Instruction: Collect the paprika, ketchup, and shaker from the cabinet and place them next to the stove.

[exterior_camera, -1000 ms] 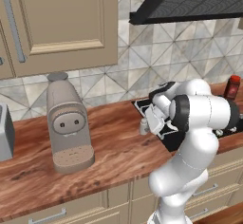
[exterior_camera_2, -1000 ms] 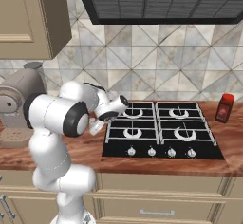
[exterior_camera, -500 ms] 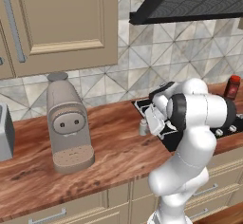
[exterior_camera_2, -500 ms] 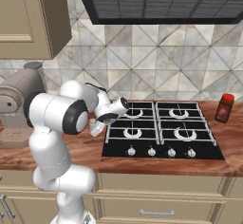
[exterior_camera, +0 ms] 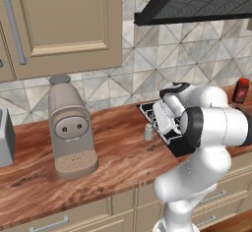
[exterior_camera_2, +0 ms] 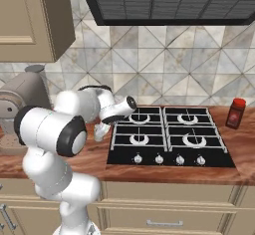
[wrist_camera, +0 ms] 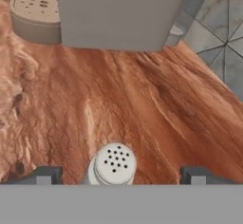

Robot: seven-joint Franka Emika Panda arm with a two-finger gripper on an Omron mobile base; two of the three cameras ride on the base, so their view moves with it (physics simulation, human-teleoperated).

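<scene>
Beside the stove (exterior_camera_2: pixel 169 137), on its left, the shaker (exterior_camera: pixel 148 132) is seen standing upright on the wooden counter (exterior_camera: pixel 113 162), between the spread jaws of the gripper (wrist_camera: pixel 121 174). It could be tipped if clipped by a fingertip during withdrawal.

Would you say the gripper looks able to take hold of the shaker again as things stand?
Probably yes: the shaker stands upright on the wooden counter between the open gripper's fingertips, with nothing between them.
</scene>
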